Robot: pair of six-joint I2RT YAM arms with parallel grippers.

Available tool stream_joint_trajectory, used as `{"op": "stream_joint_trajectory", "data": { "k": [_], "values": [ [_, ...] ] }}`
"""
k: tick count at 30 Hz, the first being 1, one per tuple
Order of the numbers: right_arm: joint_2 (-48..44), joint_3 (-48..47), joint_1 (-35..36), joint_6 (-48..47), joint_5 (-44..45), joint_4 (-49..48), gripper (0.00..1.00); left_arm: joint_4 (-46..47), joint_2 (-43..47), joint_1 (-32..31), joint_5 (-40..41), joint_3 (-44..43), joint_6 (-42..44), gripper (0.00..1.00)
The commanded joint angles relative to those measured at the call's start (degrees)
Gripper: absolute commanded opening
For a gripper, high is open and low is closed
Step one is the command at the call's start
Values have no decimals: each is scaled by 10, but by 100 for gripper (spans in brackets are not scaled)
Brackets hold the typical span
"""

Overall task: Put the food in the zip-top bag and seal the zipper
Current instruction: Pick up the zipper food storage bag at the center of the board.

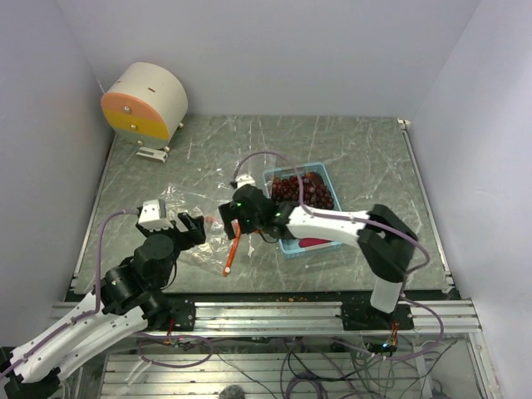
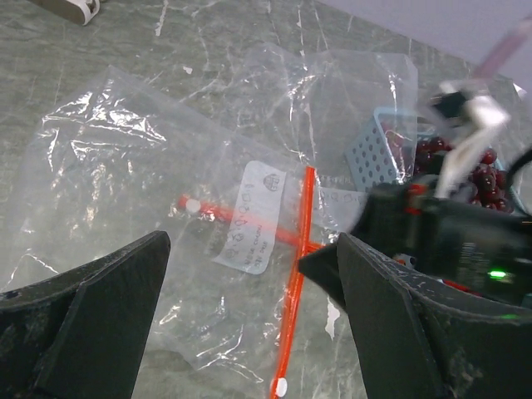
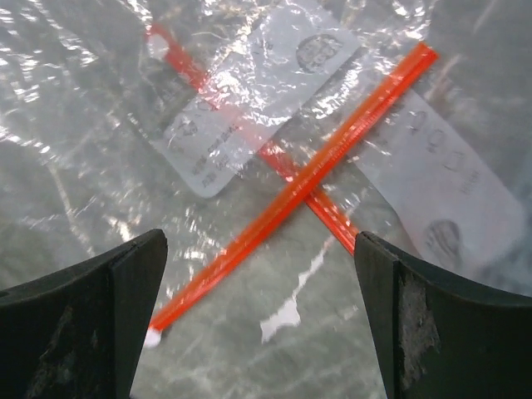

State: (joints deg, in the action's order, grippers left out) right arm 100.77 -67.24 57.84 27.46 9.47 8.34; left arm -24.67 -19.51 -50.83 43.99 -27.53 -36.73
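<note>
Fingers point(image 2: 91, 324) of the left gripper point(image 2: 252, 243) are gaping wide and gripping nothing. The fingers point(image 3: 449, 332) of the right gripper point(image 3: 259, 241) are spread just as wide, likewise closing on nothing. The grey-green marbled table point(image 1: 366, 158) is carrying everything. The right arm point(image 1: 332, 223) is reaching leftward from its base toward the table's middle, its gripper facing the left gripper from nearby. The left arm point(image 1: 125, 283) is leaning in from the near left corner. A round white and orange drum point(image 1: 145, 101) is sitting at the far left corner.

The zip-top bag point(image 1: 176, 208) is lying flat and crinkled left of centre. The right gripper is hovering over its right edge, and the left gripper is at its near left side. The light blue tray point(image 1: 320, 172) is resting just to the bag's right, and the food point(image 1: 299, 189) is lying heaped in the tray's far half.

The zipper point(image 3: 332, 158) is showing as two orange-red strips crossing each other right below the right gripper's open jaws. One strip is bright and on top; the other is duller, under plastic. Two white printed labels point(image 3: 249, 100) are lying on the bag beside the crossing.
</note>
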Motion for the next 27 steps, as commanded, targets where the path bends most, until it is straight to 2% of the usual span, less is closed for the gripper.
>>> {"op": "stream_joint_trajectory", "data": {
  "k": [1, 4, 8, 13, 18, 21, 25, 27],
  "values": [
    [94, -84, 12, 21, 62, 51, 94, -17, 11, -3, 13, -4, -9, 93],
    [145, -133, 12, 42, 98, 79, 86, -24, 15, -3, 14, -7, -10, 93],
    [186, -157, 10, 62, 112, 83, 85, -28, 26, -2, 11, -5, -11, 93],
    [203, -146, 1, 79, 101, 63, 85, -35, 36, -3, 6, -2, -14, 93],
    [216, -135, -6, 91, 89, 24, 79, -36, 46, -3, 4, 4, -13, 93],
    [239, -148, -7, 91, 101, 31, 63, -37, 47, -2, 2, 2, -13, 93],
    [252, -145, -7, 99, 126, 34, 28, -39, 49, -2, 0, 2, -13, 93],
    [251, -138, -7, 100, 134, 29, 5, -38, 50, -3, -1, 5, -13, 93]
  ]
}}
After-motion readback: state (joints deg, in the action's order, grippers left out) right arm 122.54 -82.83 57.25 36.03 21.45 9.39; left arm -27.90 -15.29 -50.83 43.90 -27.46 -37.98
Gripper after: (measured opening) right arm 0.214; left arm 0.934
